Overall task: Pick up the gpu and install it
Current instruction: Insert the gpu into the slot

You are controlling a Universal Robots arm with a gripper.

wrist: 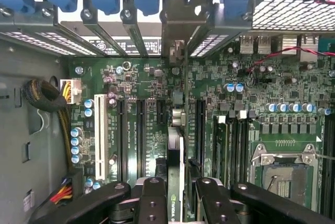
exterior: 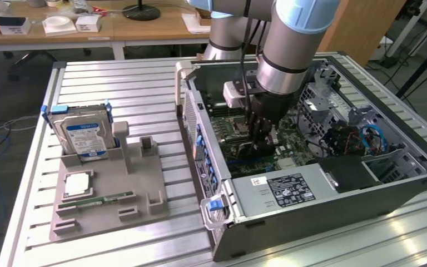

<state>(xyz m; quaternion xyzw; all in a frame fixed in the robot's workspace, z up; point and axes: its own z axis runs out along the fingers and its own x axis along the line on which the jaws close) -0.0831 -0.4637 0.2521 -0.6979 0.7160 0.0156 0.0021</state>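
My gripper (exterior: 262,139) reaches down into the open computer case (exterior: 198,128), just above the green motherboard (exterior: 236,130). In the wrist view its black fingers (wrist: 152,198) are shut on the gpu (wrist: 176,153), which I see edge-on as a thin card with a green logo between the pads. The gpu's silver bracket (wrist: 175,35) stands against the rear slot openings of the case. The card hangs over the motherboard (wrist: 251,103), in line with the long black expansion slots (wrist: 138,135); I cannot tell whether it touches one.
A silver hard drive (exterior: 86,133) stands in a grey holder (exterior: 109,206) at the exterior view's left, with a processor (exterior: 76,183) and a memory stick (exterior: 95,199) beside it. Inside the case lie the power supply (exterior: 288,189), the drive cage (exterior: 324,105) and cables (wrist: 44,96). The empty processor socket (wrist: 285,174) lies beside the slots.
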